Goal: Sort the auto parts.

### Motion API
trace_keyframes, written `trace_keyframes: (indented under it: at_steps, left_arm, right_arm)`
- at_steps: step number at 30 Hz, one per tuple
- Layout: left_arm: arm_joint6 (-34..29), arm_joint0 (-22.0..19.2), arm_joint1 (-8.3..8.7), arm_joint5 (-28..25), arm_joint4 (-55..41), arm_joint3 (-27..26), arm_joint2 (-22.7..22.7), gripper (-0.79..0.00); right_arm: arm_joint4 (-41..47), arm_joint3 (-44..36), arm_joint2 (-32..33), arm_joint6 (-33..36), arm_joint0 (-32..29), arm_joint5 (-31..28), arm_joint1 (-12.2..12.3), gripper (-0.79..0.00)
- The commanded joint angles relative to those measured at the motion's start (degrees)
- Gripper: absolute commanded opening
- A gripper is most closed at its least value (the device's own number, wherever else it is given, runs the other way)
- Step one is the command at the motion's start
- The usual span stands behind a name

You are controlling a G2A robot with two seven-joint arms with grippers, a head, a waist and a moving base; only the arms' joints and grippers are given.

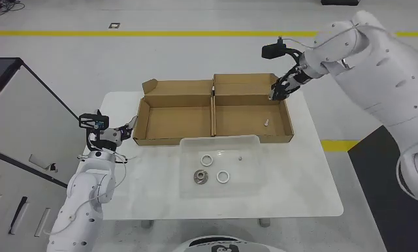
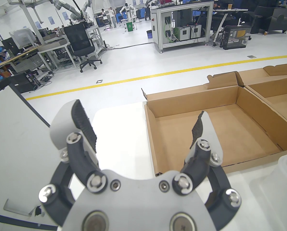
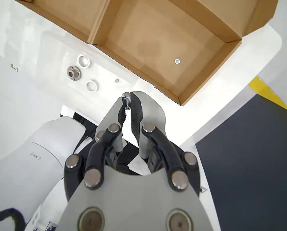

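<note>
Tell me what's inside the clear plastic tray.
A white ring, a second white ring, a metal flange and one small piece too tiny to identify. Nothing covers the tray, so its whole floor shows.

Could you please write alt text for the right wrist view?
The right gripper, shut on a bolt, hangs near a cardboard box with one small part inside. Beside the box, a clear tray holds two white rings and a flange.
</note>
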Motion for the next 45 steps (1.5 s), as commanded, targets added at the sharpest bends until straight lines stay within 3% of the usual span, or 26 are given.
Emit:
trace_keyframes:
  at_steps: [1,7,21,25,33,45]
  left_arm:
    - [0.0,0.0,0.0,0.0,0.0,0.0,0.0,0.0]
    - [0.0,0.0,0.0,0.0,0.0,0.0,0.0,0.0]
    - [0.0,0.0,0.0,0.0,0.0,0.0,0.0,0.0]
    - [0.0,0.0,0.0,0.0,0.0,0.0,0.0,0.0]
    - [0.0,0.0,0.0,0.0,0.0,0.0,0.0,0.0]
    - [0.0,0.0,0.0,0.0,0.0,0.0,0.0,0.0]
  right_arm:
    - [-1.1,1.2,-1.5,0.0,0.8,0.4,-0.4,-0.785]
    - [-2.6,4.3,-3.6,-0.8,1.5,-0.3,-2.3,-0.785]
    - [-2.5,4.5,-3.6,-0.8,1.6,-0.4,-2.4,-0.785]
    - [-4.8,3.9,-5.2,-4.4,-1.0,2.6,-3.0,-0.785]
    - [-8.5,9.1,-11.3,-10.9,-4.0,9.0,-8.7,-0.785]
    - [-9.2,27.1,-15.9,-19.4,-5.9,15.1,-19.8,-0.785]
